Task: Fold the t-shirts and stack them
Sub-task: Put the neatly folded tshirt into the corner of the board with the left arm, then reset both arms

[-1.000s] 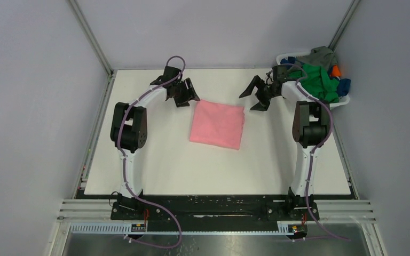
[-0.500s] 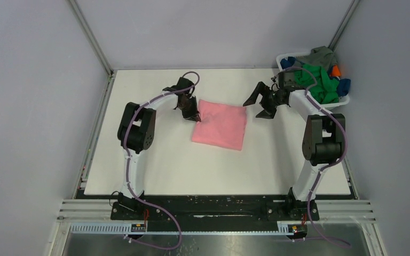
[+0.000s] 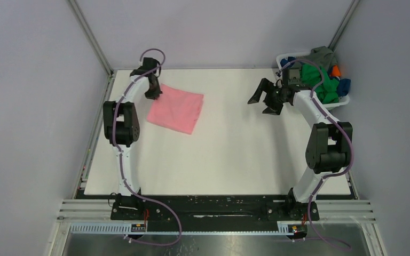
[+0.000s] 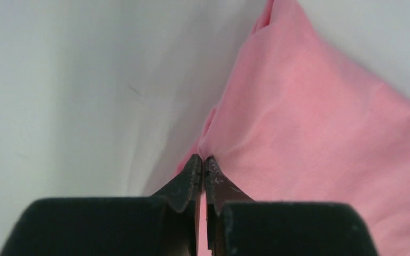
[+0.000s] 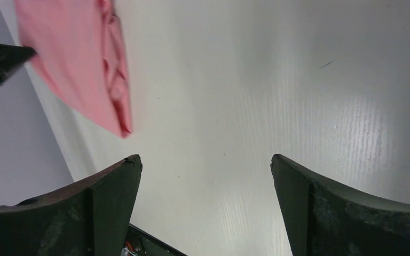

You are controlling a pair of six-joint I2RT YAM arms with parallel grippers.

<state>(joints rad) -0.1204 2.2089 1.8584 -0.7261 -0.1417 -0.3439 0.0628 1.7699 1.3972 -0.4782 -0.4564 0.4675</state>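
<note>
A folded salmon pink t-shirt (image 3: 176, 108) lies on the white table, toward the far left. My left gripper (image 3: 154, 92) is at the shirt's far left corner, shut on a pinch of the pink cloth (image 4: 309, 122); the tips of this gripper (image 4: 203, 160) meet on the hem. My right gripper (image 3: 261, 104) hangs open over bare table at the far right, beside the basket, its jaws wide with nothing between them (image 5: 205, 160). In the right wrist view the pink shirt (image 5: 80, 64) lies far off at the upper left. Green (image 3: 320, 80), grey (image 3: 320, 53), blue (image 3: 344, 86) and orange (image 3: 336, 70) t-shirts are piled in the basket.
The white plastic basket (image 3: 341, 104) stands at the table's far right corner, against the wall. Grey walls close in the table at the left, back and right. The arm bases stand on a black rail (image 3: 208, 205) along the near edge.
My left gripper closed on the pink shirt's corner and dragged the shirt left and back, toward the far left corner. My right gripper drew slightly toward the basket and stayed open.
</note>
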